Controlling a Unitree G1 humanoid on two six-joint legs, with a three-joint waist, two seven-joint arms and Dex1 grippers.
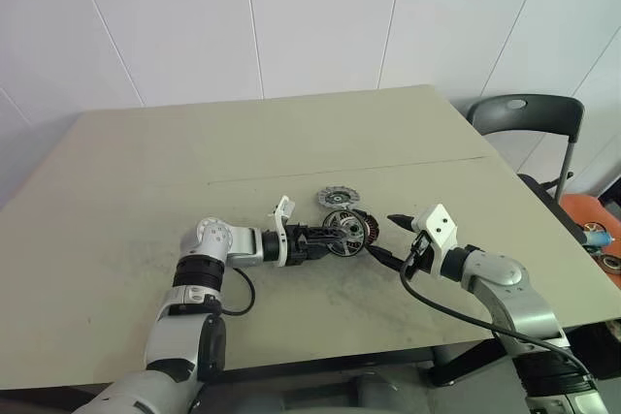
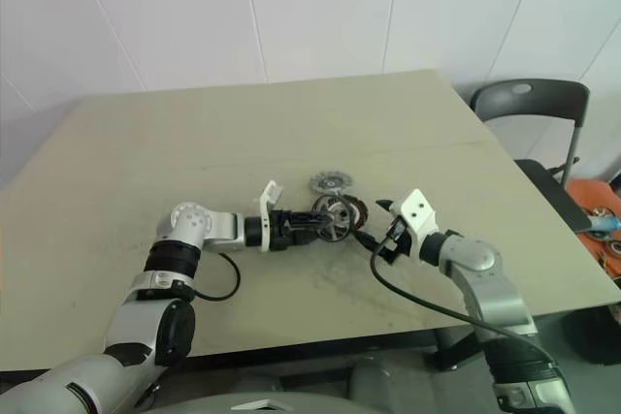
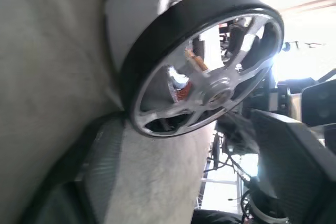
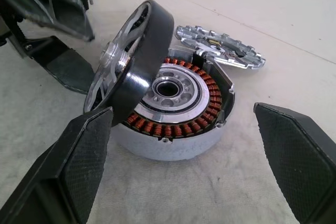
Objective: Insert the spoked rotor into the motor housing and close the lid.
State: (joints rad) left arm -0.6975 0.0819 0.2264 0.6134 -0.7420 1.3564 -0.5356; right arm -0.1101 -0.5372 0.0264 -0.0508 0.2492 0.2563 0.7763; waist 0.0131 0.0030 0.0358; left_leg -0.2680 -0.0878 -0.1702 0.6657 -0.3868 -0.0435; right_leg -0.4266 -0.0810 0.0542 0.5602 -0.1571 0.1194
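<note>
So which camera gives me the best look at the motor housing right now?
The right wrist view: the motor housing sits centred, copper windings and hub exposed, with the spoked rotor leaning tilted on its rim. The head views show it small and far off, between the two tools. The left wrist view shows just a bit of copper behind the rotor's spokes.

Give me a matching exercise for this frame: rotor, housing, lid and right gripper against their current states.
Things:
1. spoked rotor
2. motor housing
3. lid
4. right gripper

States:
A. flat on the table, behind the housing
B. jaws open either side of the housing
C. tilted, one edge resting on the windings
D. upright on the table, copper windings exposed

Pairs: 1-C, 2-D, 3-A, 4-B
</note>
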